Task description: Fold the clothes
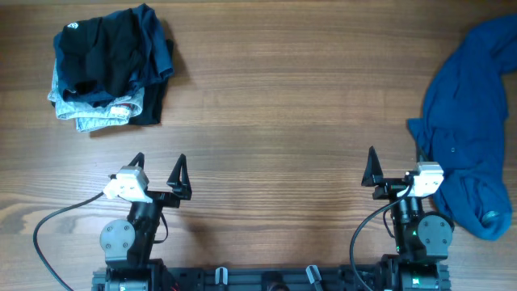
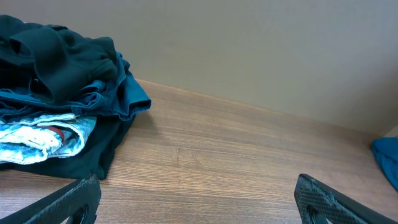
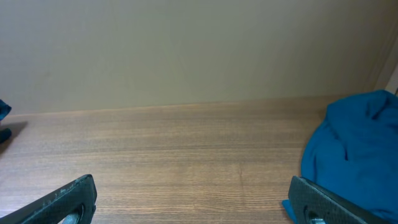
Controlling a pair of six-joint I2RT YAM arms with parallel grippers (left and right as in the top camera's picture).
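Left end effector [image 1: 159, 164] and right end effector [image 1: 396, 164] spread wide, empty; clothes [image 1: 472, 121] just beside the right.

The table [image 1: 275, 105] is smooth, fine-grained wood with a low sheen. At the right of the overhead view the clothes [image 1: 472, 121] are soft, matt teal-blue cloth, while at upper left sit a matt black garment [image 1: 113, 44] and pale, coarser denim [image 1: 89, 113]. The left gripper [image 1: 159, 174] has fingers [image 2: 339, 204] of dull black, finely textured plate.
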